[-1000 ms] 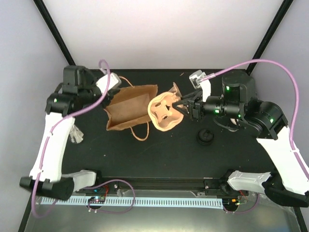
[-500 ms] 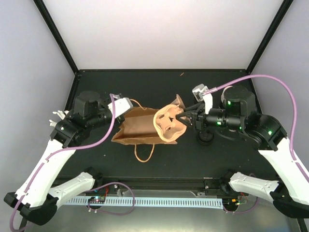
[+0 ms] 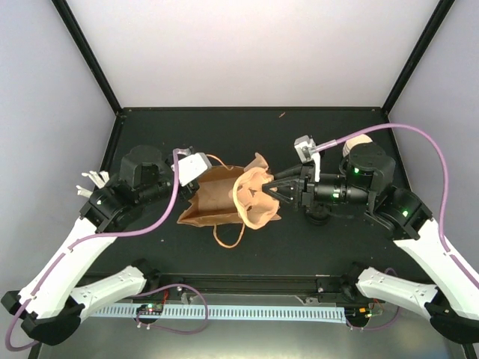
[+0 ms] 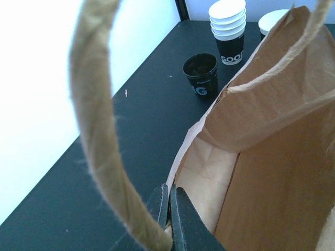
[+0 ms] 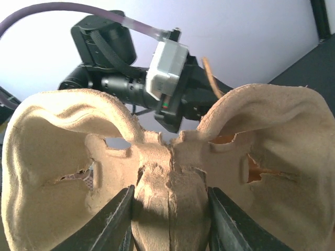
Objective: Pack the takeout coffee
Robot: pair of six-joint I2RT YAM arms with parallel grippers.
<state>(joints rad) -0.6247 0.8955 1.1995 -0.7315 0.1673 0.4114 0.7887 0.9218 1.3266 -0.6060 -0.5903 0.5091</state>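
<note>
Early stage: left pincer (image 4: 170, 197) clenched on paper bag (image 4: 272, 157) rim, right pincer (image 5: 170, 209) grasping pulp cup carrier (image 5: 68, 136) at the bag mouth, takeout coffee (image 4: 272, 21) not yet packed, standing on worktop (image 4: 131, 130) beside cup stack (image 4: 229, 26).

Item: takeout coffee (image 4: 272, 21), one small paper cup.
Look: round dark rim and dark inside on show; much of the black wall under the rim; white 'G' print visible.
Pose: upright, mouth up, no lid.
Place: far end of the black tabletop (image 4: 131, 130), just beside the nested cup stack (image 4: 228, 29), not touching it.
Visibility: seen in the left wrist view; body and printed lower wall clear of the brown bag (image 4: 277, 115).
</note>
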